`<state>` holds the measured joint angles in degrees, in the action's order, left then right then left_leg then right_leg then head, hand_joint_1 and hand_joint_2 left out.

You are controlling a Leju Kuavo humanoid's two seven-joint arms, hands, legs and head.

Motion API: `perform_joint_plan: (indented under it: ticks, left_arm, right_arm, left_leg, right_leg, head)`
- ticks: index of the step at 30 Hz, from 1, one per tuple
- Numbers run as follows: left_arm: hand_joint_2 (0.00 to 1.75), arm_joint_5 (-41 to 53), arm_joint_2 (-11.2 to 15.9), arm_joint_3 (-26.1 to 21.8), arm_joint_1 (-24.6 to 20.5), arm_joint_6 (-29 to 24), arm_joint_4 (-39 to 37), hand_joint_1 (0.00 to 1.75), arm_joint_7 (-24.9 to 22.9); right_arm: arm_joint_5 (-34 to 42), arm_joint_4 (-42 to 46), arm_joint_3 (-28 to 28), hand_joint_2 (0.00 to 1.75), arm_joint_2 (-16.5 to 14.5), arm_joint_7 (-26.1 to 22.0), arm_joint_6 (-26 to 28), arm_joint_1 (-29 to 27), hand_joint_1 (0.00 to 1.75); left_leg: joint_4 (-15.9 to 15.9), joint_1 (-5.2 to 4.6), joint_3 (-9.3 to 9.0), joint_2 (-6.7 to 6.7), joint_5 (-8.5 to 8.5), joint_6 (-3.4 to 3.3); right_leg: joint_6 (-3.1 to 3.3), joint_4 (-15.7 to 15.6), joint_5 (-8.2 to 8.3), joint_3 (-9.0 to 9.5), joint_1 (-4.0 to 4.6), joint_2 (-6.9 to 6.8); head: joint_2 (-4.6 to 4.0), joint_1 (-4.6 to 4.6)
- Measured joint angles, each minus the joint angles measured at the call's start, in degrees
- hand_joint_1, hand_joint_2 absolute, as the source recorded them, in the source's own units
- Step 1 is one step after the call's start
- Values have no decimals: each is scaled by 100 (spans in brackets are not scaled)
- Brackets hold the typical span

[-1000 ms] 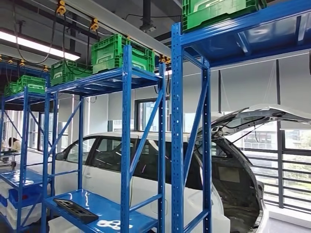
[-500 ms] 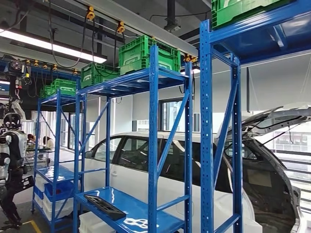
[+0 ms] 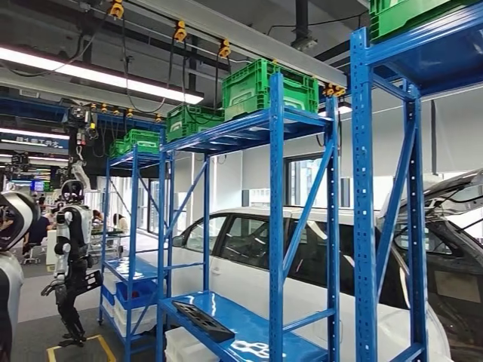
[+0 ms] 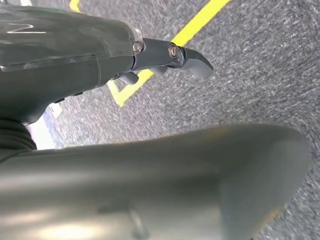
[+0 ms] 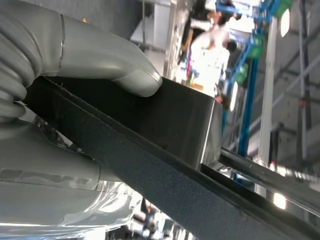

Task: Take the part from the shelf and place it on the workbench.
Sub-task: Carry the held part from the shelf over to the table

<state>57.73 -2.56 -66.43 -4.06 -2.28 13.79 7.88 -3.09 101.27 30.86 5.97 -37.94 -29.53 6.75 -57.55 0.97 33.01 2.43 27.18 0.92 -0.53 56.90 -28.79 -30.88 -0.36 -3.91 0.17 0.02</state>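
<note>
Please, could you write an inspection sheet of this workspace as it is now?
Surface: blue shelf deck, glossy.
Job's things: shelf part, black, lies on that deck; held part, black, in the right hand.
Clutter: green crates on the shelf tops.
Hands: right hand grips the held part, thumb on top; left hand holds nothing, fingers straight, over grey floor.
Cables: black loops under yellow hangers.
Surroundings: white car behind the shelves; another humanoid robot at left.

We see blue shelving (image 3: pixel 276 226), green crates (image 3: pixel 268 87), a white car (image 3: pixel 244 256), and a yellow floor line (image 4: pixel 181 37).
</note>
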Motion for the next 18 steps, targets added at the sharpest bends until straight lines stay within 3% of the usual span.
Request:
perform_joint_plan:
  ticks: [2,4,7,8,9,10,11,13,15,18]
  left_arm:
    - [175,-49,2,-22,20,28,0,0,13]
    - [175,-77,7,-46,37,52,0,0,13]
    - [175,-83,14,-80,33,63,0,0,-1]
    - [175,-82,15,-87,32,64,0,0,-9]
    - [175,-81,15,-94,33,65,0,0,-16]
    - [175,-80,15,-103,35,67,0,0,-19]
    - [175,-78,15,-113,37,70,0,0,-16]
    - [175,-75,14,-130,37,84,0,0,2]
    - [175,-72,17,-140,32,98,0,0,21]
    - [175,-67,33,-161,61,106,-1,0,34]
  right_arm:
    - [9,-35,99,175,-72,68,-1,90,175]
    - [25,-66,166,175,-122,107,-1,144,175]
    - [83,-130,269,175,-150,135,14,253,175]
    - [108,-152,305,175,-151,140,27,272,175]
    - [132,-172,338,175,-151,145,46,281,175]
    - [156,-187,366,175,-151,150,67,288,175]
    - [179,-197,391,175,-151,154,92,301,175]
    - [219,-205,433,175,-151,157,129,331,175]
    - [248,-216,462,175,-149,157,150,352,175]
    - [274,-231,493,175,-153,156,169,382,175]
  left_leg:
    - [-1,-12,23,-82,-14,-90]
    - [16,-2,26,-159,-39,-163]
    - [22,-16,35,-277,-57,-220]
    - [21,-32,35,-326,-59,-230]
    - [19,-48,33,-381,-60,-236]
    - [16,-63,27,-440,-60,-238]
    - [14,-75,19,-500,-60,-239]
    - [7,-83,26,-608,-64,-231]
    - [-1,-59,77,-692,-85,-192]
    - [-19,-44,127,-756,-80,-107]
  right_leg:
    - [-71,-9,-13,15,-22,-61]
    - [-122,189,-189,-50,-48,35]
    - [-124,1265,-734,-527,-54,294]
    - [-113,1556,-808,-666,-49,322]
    - [-95,1645,-769,-715,-41,335]
    - [-69,1497,-621,-656,-29,352]
    - [-31,1155,-401,-508,-14,394]
    - [57,409,-54,-180,6,602]
    - [95,85,25,-60,24,747]
    - [133,-1,55,-45,3,639]
  head:
    - [0,1]
    - [0,-1]
    - [0,-2]
    - [0,-2]
    - [0,-2]
    - [0,-2]
    - [0,-2]
    - [0,-1]
    - [2,-2]
    - [2,-4]
